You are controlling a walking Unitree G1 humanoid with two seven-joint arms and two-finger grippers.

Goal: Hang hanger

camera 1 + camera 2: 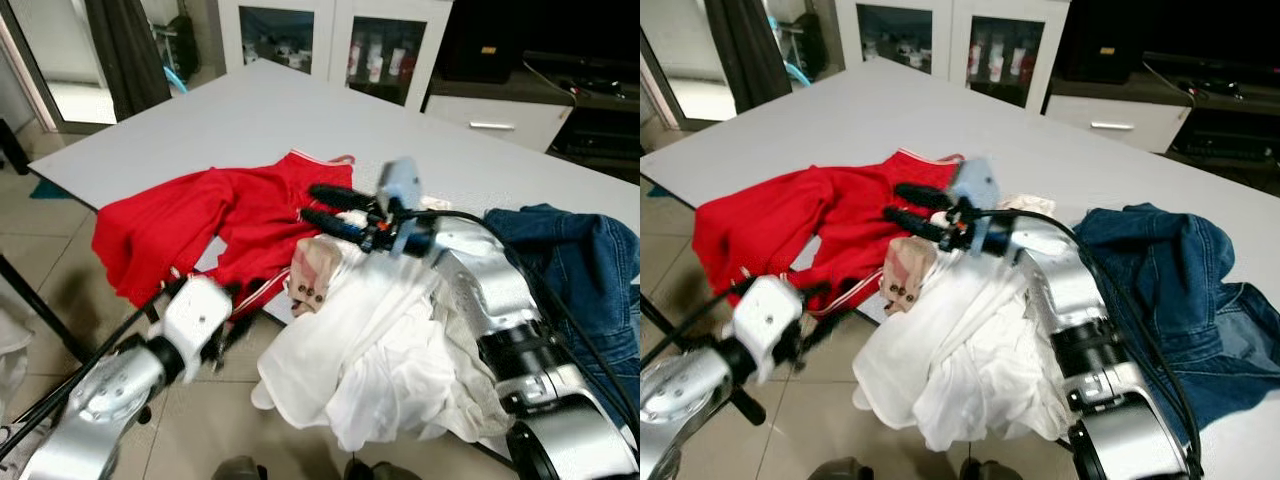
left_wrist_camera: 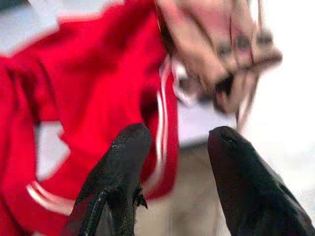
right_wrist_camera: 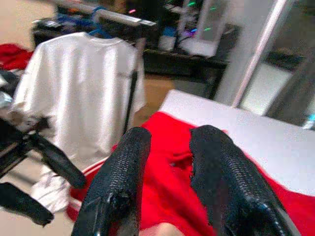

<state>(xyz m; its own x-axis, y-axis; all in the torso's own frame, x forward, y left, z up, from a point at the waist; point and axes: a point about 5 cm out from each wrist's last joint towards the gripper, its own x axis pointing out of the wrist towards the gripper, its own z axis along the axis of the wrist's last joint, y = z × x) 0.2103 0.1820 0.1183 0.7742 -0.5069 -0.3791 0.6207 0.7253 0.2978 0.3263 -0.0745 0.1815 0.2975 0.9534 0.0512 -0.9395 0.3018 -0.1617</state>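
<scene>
1. Right gripper: fingers parted, grasping nothing, above red garment.
2. Left gripper: parted, empty, near table edge.
3. Beige buttoned cloth beside white cloth.
4. Risk: snagging fabric, dragging clothes off.

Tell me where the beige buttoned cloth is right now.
In the left eye view the beige buttoned cloth lies at the table's near edge, between the red garment and the white garment, just below the right tool.
</scene>
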